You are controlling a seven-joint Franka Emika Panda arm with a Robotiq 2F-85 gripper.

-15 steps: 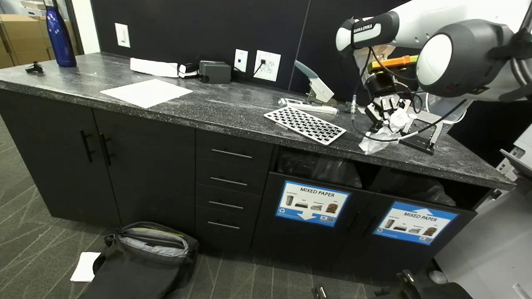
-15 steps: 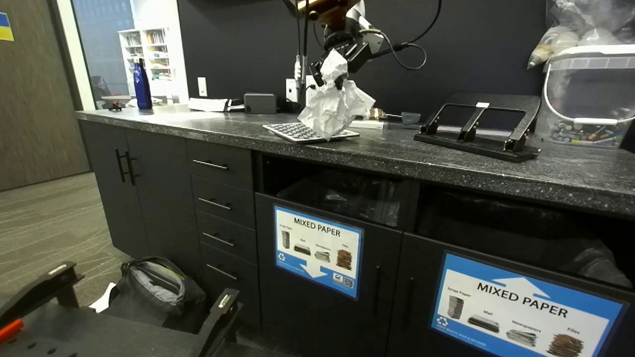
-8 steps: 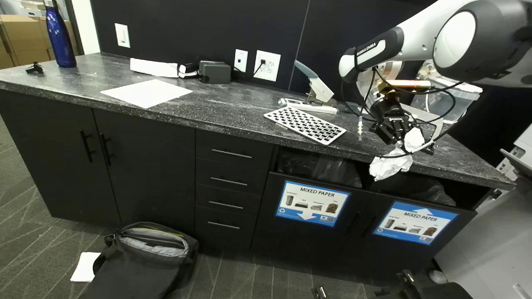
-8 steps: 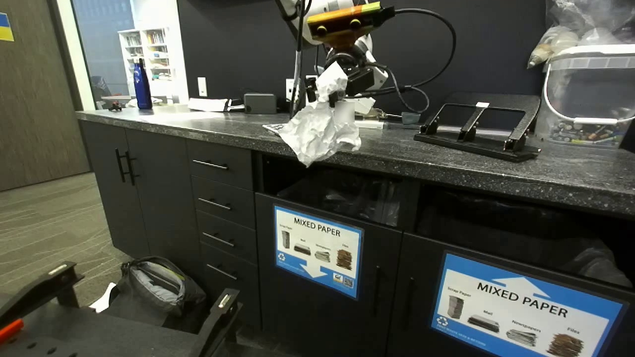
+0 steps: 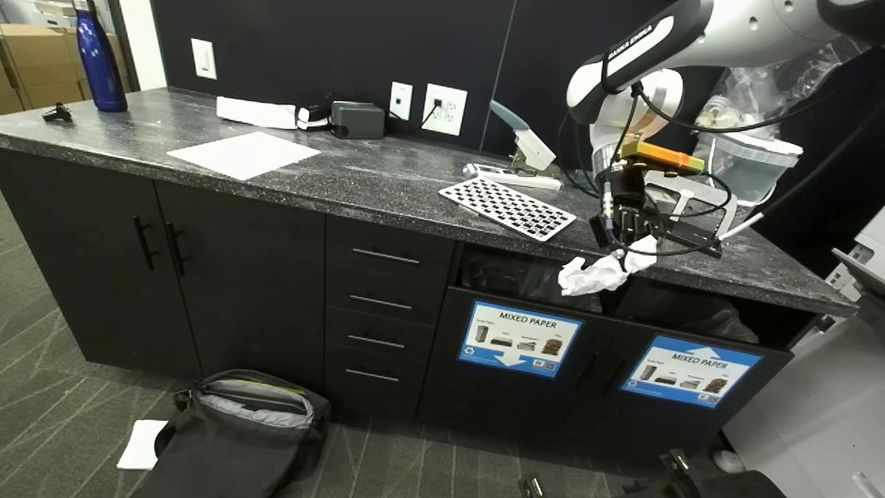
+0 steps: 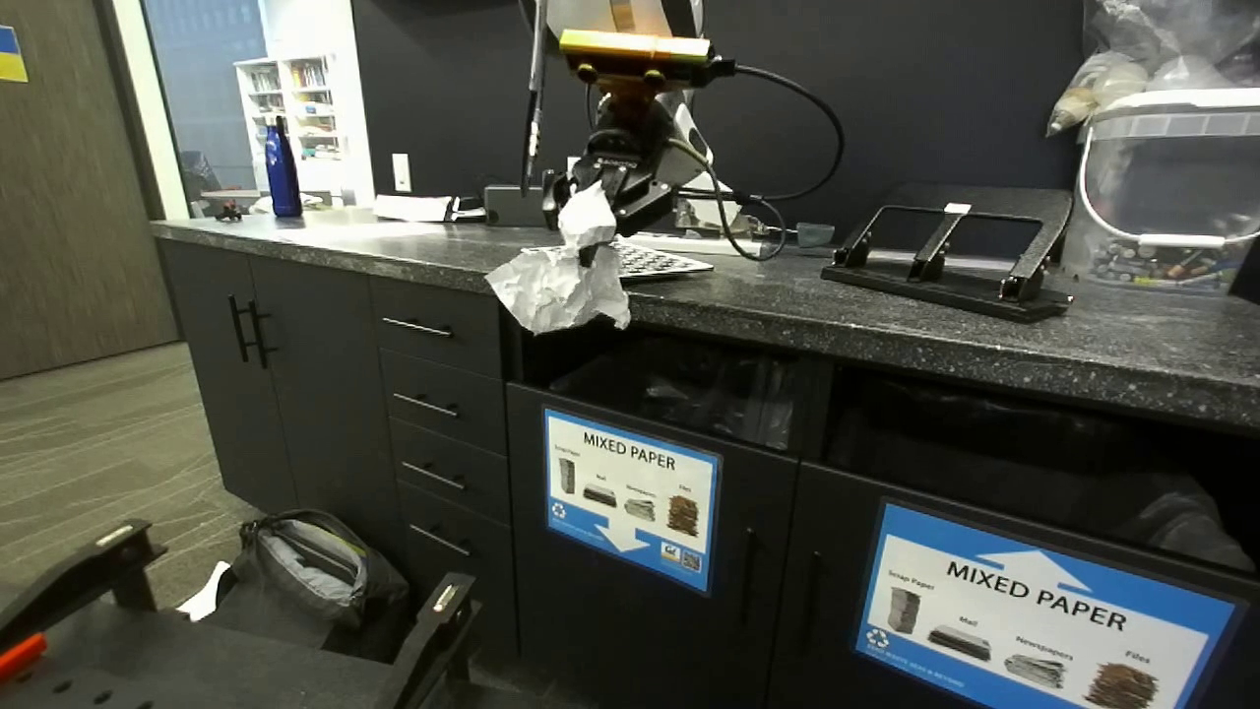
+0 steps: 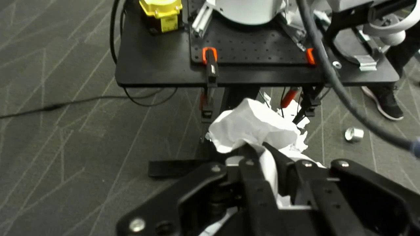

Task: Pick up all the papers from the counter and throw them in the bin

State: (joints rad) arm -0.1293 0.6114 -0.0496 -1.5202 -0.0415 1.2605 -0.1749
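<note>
the claw is clamped on the paper wad. the fingers pinch the crumpled paper across its middle: a smaller lobe stands at the fingertips, and a wider lobe hangs below them.

the wad is suspended outside the left bin and the right bin. in both exterior views, it overlaps the near edge of the worktop and part of the gap above the left bin; contact with the edge cannot be determined.

the bins are mounted side by side under the worktop, to the right of the drawers. each front carries a blue-and-white label, and a liner shows in the gap above each front.

on the worktop, left to right: the bottle stands upright at the left end. the white sheet lies flat. the grey box rests at the far side. the checkered sheet lies by the near edge, with the stapler just beyond it, arm raised. the tub stands at the right end, handle lowered to the near side.

the bag rests on the floor at the left, near the drawers.
</note>
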